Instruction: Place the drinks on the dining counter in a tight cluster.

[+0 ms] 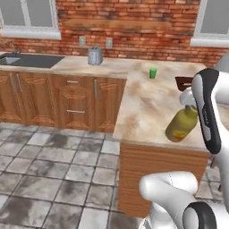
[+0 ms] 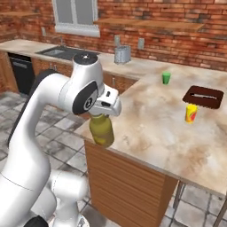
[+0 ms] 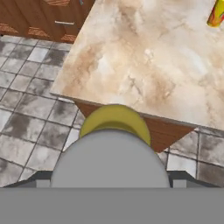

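Now, from the left base view, the big olive-yellow bottle (image 1: 181, 126) leans at the near edge of the dining counter (image 1: 147, 107), its neck up under the gripper (image 1: 188, 99) and its red-yellow label facing us. The white arm crosses in front on the right. Further back on the same marble top sits a small green cup (image 1: 153, 73), and a dark brown tray (image 1: 184, 82) peeks out beside the arm. A silver toaster (image 1: 95, 56) stands on the back counter under the brick wall, with a sink (image 1: 27, 60) to the left.

Over to the right base view: the gripper (image 2: 105, 111) is right on top of the olive-yellow bottle (image 2: 101, 129), which hangs at the counter's (image 2: 146, 128) corner edge, its body overlapping the wooden base. The jaws are closed around the bottle's top and hold it. Out on the counter, well apart from the bottle, are the green cup (image 2: 166, 78), the dark tray (image 2: 203, 96) and a small yellow-and-red container (image 2: 191, 113) just in front of the tray. The toaster (image 2: 122, 54) is at the back.

And the hand view: the bottle's grey cap (image 3: 110, 158) looms large, yellow shoulder behind it, marble corner (image 3: 144, 61) and tiled floor (image 3: 30, 113) beyond. The yellow-and-red container (image 3: 216, 14) shows at top right.
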{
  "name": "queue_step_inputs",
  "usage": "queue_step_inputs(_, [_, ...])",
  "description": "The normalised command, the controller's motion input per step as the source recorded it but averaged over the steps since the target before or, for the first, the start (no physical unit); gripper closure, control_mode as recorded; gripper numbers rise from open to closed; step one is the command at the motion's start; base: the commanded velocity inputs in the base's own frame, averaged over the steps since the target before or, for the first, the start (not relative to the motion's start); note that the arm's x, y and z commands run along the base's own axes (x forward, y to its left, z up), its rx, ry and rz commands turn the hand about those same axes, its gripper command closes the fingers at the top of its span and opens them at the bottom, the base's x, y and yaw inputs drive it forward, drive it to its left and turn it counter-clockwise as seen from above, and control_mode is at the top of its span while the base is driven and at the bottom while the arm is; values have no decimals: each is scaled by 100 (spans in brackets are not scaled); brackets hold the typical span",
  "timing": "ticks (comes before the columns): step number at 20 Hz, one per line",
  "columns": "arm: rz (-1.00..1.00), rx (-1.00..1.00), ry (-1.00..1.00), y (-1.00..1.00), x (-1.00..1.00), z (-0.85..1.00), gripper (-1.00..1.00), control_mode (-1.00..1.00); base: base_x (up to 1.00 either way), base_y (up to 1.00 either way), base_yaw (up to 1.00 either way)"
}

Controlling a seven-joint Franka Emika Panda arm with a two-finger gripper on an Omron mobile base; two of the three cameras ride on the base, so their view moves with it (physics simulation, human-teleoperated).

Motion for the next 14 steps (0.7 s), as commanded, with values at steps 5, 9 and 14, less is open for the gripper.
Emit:
queue_step_inputs(5, [0,0,0,0,0,0,100,100,63,35,-39])
queue_step_inputs(9, [0,0,0,0,0,0,100,100,74,50,-39])
queue_step_inputs(14, [0,0,0,0,0,0,100,100,89,54,-24])
